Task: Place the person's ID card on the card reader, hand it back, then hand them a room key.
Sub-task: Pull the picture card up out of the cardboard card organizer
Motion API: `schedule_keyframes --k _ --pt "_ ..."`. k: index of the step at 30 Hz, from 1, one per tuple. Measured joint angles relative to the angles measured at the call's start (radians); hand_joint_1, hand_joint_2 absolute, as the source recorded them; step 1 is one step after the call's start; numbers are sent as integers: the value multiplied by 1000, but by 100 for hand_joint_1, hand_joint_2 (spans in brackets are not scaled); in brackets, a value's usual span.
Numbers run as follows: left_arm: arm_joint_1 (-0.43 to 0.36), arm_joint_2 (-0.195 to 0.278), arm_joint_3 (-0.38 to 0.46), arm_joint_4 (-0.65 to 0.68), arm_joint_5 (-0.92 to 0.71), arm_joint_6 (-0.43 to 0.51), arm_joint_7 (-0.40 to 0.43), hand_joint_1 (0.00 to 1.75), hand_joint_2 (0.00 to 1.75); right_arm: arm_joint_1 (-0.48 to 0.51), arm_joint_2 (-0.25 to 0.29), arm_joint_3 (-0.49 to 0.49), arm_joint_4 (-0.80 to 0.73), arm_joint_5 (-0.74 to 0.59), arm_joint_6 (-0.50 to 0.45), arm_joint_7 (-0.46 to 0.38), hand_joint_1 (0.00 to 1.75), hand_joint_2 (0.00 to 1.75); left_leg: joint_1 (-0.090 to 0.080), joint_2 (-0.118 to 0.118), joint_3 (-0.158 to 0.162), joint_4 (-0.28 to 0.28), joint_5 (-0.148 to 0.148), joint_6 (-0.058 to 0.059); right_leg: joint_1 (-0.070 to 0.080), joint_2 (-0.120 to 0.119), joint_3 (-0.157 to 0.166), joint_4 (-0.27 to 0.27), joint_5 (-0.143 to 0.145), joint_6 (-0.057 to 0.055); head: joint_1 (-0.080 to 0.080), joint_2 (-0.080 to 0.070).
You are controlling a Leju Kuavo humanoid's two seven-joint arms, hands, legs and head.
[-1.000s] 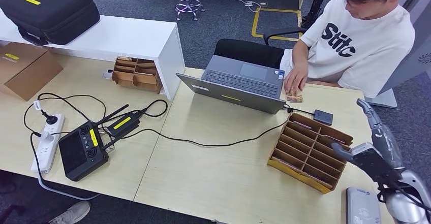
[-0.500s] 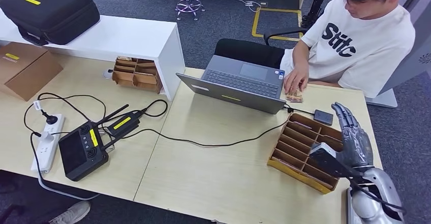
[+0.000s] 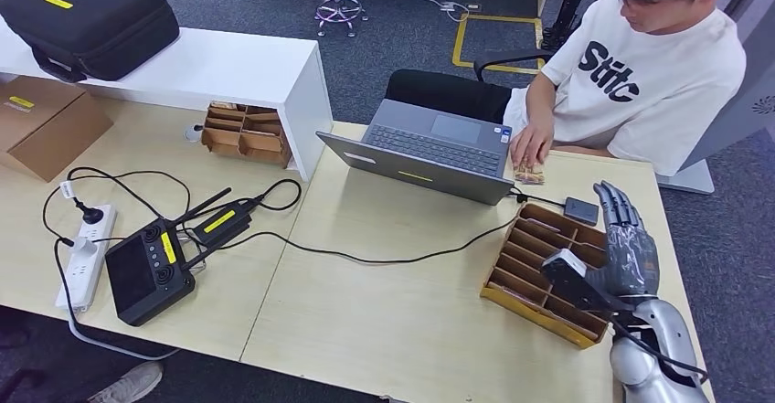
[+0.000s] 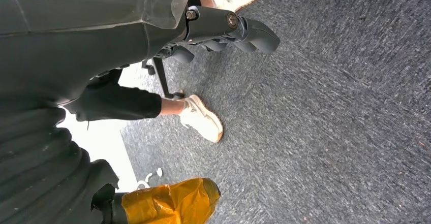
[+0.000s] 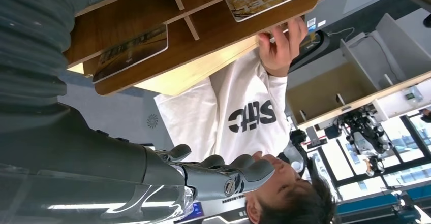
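A: Right hand (image 3: 624, 248) is up over the slotted cardboard organizer (image 3: 548, 270) near the tabletop's (image 3: 384, 312) right edge, fingers stretched out flat and apart, nothing in them.

B: And the ID card?

A: A card (image 3: 530, 173) lies at the far edge beside the open laptop (image 3: 429, 147), under the person's hand (image 3: 532, 138), well apart from the robot's. Key cards (image 5: 129, 51) lie in the organizer's slots.

B: Left hand?

A: Hanging over grey carpet (image 4: 330, 107); whether its fingers (image 4: 223, 26) hold anything, I cannot tell.
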Motion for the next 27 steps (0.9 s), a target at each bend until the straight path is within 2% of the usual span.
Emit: schedule_keyframes --k 27 --pt "6 0 -55 0 -3 12 0 0 175 -5 17 -67 99 25 -38 5 0 175 0 0 0 0 0 0 0 0 0 0 0 0 0 0"
